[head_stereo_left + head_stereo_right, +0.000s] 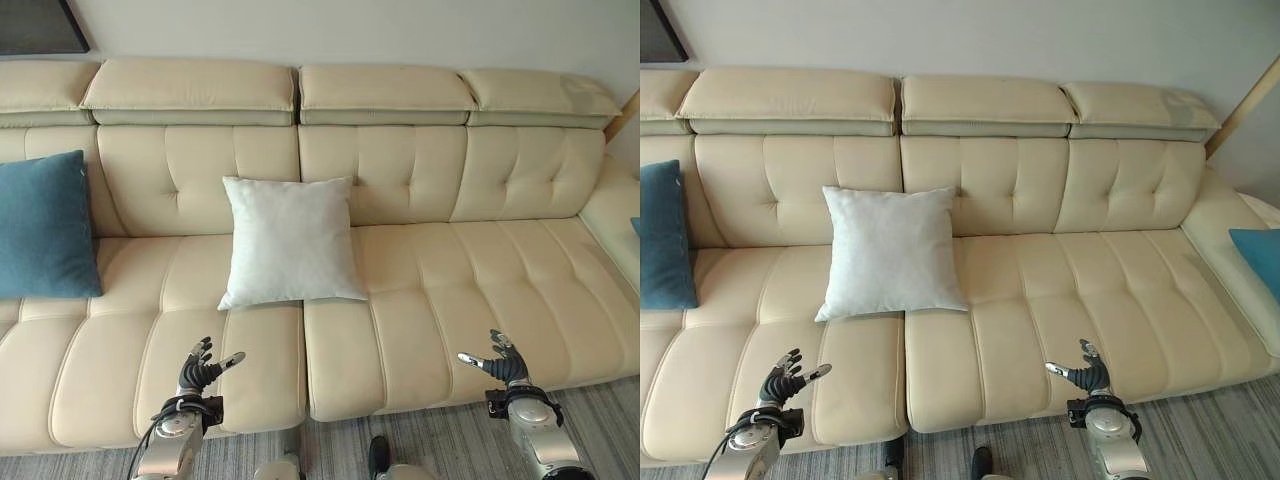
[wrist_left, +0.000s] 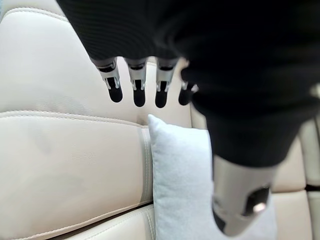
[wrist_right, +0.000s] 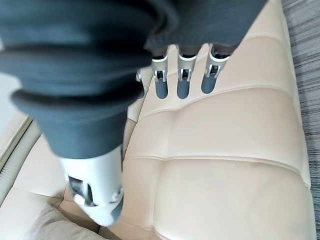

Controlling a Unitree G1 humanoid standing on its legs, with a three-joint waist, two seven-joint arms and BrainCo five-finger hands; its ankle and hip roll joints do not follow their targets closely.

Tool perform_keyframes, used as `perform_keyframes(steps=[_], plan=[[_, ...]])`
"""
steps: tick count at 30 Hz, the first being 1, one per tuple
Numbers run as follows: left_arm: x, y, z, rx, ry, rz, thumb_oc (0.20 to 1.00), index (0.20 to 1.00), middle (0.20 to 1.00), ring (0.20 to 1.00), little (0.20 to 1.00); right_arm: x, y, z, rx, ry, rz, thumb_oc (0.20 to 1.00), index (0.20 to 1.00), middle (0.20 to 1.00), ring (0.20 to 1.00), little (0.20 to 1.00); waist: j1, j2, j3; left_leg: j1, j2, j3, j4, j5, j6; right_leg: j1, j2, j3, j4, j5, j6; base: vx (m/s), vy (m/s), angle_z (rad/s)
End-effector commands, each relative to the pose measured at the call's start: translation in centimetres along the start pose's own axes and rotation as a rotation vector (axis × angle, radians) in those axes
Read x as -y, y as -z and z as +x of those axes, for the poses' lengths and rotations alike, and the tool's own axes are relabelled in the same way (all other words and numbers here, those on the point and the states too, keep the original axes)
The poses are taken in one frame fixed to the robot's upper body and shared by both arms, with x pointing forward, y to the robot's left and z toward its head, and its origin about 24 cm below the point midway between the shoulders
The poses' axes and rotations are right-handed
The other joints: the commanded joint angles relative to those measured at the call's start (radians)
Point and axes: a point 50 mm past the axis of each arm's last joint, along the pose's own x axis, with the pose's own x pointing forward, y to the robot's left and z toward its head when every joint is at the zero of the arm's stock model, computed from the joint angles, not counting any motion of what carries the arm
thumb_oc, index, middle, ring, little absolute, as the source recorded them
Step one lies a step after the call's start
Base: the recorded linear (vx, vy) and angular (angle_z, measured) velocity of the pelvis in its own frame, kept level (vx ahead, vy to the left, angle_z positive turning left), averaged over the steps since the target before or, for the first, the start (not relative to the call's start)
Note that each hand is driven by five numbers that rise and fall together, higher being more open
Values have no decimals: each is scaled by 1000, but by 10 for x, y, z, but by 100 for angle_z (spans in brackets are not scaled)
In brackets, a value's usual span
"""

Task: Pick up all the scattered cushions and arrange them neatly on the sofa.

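A white cushion (image 1: 290, 240) leans upright against the backrest of the cream leather sofa (image 1: 450, 270), across its middle seam. Another cushion, blue (image 1: 42, 225), stands against the backrest at the far left. On the sofa's right end lies a second blue cushion (image 1: 1258, 255), cut off by the view's edge. My left hand (image 1: 196, 375) hovers open and empty over the seat's front edge, below the white cushion (image 2: 185, 175). Over the front edge further right, my right hand (image 1: 508, 366) is open too, its straight fingers (image 3: 182, 75) above bare seat.
A grey striped rug (image 1: 450, 440) runs along the sofa's front. A dark frame (image 1: 40, 25) hangs on the wall at the upper left. A wooden post (image 1: 1240, 105) leans by the sofa's right end.
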Motion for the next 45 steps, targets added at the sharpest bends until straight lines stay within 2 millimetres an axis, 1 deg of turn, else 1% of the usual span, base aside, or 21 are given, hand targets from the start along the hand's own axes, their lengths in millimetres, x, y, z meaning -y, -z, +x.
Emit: perform_keyframes(steps=[1,3,5,8,10,12,13,14,15,16,17,19,20,21,23,25,28,34,39,41,45], plan=[[-10,-20,5,99,-36,15,1000,1000,1000,1000,1000,9,-30,9,121,49,19,1000,1000,1000,1000,1000,35,-35,-11,52,-44,6,10,-160,-37,136,-1,-3,-82,-22,36,-150,-82,-36],[-10,-17,4,88,-44,1,1000,1000,1000,1000,1000,3,-28,9,108,41,30,1000,1000,1000,1000,1000,50,-43,-17,34,-36,24,18,-140,-45,158,0,-17,-152,-35,31,-151,-120,-56],[-8,-16,4,82,-47,-13,1000,1000,1000,1000,1000,-3,-24,8,92,25,43,1000,1000,1000,1000,1000,49,-40,-15,28,-18,32,20,-116,-57,156,20,-4,-170,-40,14,-134,-181,-47],[-3,-14,4,72,-29,-13,1000,1000,1000,1000,1000,-8,-18,3,75,5,78,1000,1000,1000,1000,1000,40,-25,2,15,6,23,29,-84,-74,165,53,-4,-180,-58,-17,-178,-220,-12],[3,-15,5,66,-3,-4,1000,1000,1000,1000,1000,-17,-15,2,63,-24,136,1000,1000,1000,1000,1000,32,0,27,-14,30,5,51,-39,-100,170,83,-29,-186,-71,-44,-257,-275,16],[6,-17,6,72,1,-7,1000,1000,1000,1000,1000,-18,-17,2,67,-25,146,1000,1000,1000,1000,1000,33,11,46,-33,38,-11,67,-18,-119,169,88,-43,-181,-73,-53,-155,-121,26],[6,-17,6,73,1,-8,1000,1000,1000,1000,1000,-18,-17,2,67,-25,147,1000,1000,1000,1000,1000,32,12,46,-35,39,-13,69,-18,-119,169,89,-45,-181,-73,-53,-160,-56,27],[9,-19,7,81,6,-14,1000,1000,1000,1000,1000,-20,-19,3,74,-33,153,1000,1000,1000,1000,1000,31,12,60,-46,37,-29,92,-32,-122,155,85,-47,-171,-70,-58,-153,-41,21],[10,-20,7,85,7,-14,1000,1000,1000,1000,1000,-21,-20,3,74,-33,155,1000,1000,1000,1000,1000,28,10,63,-48,31,-39,110,-48,-118,145,79,-54,-163,-65,-60,-220,-64,15],[10,-21,7,91,6,-10,1000,1000,1000,1000,1000,-22,-21,3,79,-35,163,1000,1000,1000,1000,1000,24,-1,68,-38,24,-44,151,-93,-111,136,66,-58,-158,-57,-61,-158,-48,14],[10,-19,6,88,8,-7,1000,1000,1000,1000,1000,-23,-21,3,80,-38,166,1000,1000,1000,1000,1000,20,-5,63,-40,21,-48,180,-113,-105,130,60,-63,-161,-48,-60,-126,-38,18],[12,-17,4,85,20,0,1000,1000,1000,1000,1000,-24,-25,3,94,-46,169,1000,1000,1000,1000,1000,13,-19,55,-24,9,-60,251,-182,-92,121,40,-67,-169,-28,-60,-73,-17,25],[12,-15,4,79,24,0,1000,1000,1000,1000,1000,-24,-25,3,96,-50,164,1000,1000,1000,1000,1000,11,-21,54,-9,7,-63,266,-208,-92,121,36,-70,-172,-27,-60,-34,42,39],[14,-11,2,67,30,-4,1000,1000,1000,1000,1000,-25,-26,2,104,-55,156,1000,1000,1000,1000,1000,1,-11,35,47,10,-73,235,-227,-94,111,40,-78,-181,-23,-57,-2,50,42],[15,-9,0,59,35,1,1000,1000,1000,1000,1000,-23,-25,2,101,-49,151,1000,1000,1000,1000,1000,-4,-6,31,57,12,-76,215,-216,-95,115,44,-81,-186,-23,-56,22,60,34],[17,-6,-2,52,43,13,1000,1000,1000,1000,1000,-22,-24,1,100,-47,146,1000,1000,1000,1000,1000,-11,7,14,94,14,-65,130,-196,-98,115,54,-90,-194,-17,-53,55,98,25],[19,-6,-3,55,54,22,1000,1000,1000,1000,1000,-21,-21,0,90,-41,140,1000,1000,1000,1000,1000,-17,22,-9,142,-1,-67,11,-172,-103,112,58,-98,-206,-11,-43,34,118,13],[17,-3,-5,45,55,34,1000,1000,1000,1000,1000,-25,-14,-3,62,-60,131,1000,1000,1000,1000,1000,-13,15,-14,169,-4,-55,2,-179,-98,131,50,-90,-221,5,-29,12,65,2],[18,3,-7,23,66,40,1000,1000,1000,1000,1000,-27,-9,-5,41,-68,129,1000,1000,1000,1000,1000,-16,11,-16,181,-12,-49,2,-191,-89,138,43,-74,-228,17,-18,1,47,-15],[19,6,-9,9,84,61,1000,1000,1000,1000,1000,-28,-5,-6,27,-70,124,1000,1000,1000,1000,1000,-24,8,-15,190,-21,-39,2,-202,-79,138,34,-58,-229,29,-7,-15,95,-14],[21,6,-9,10,95,71,1000,1000,1000,1000,1000,-27,-2,-8,19,-66,119,1000,1000,1000,1000,1000,-33,8,-12,193,-29,-26,2,-211,-69,126,27,-37,-221,37,2,-35,81,-28]])
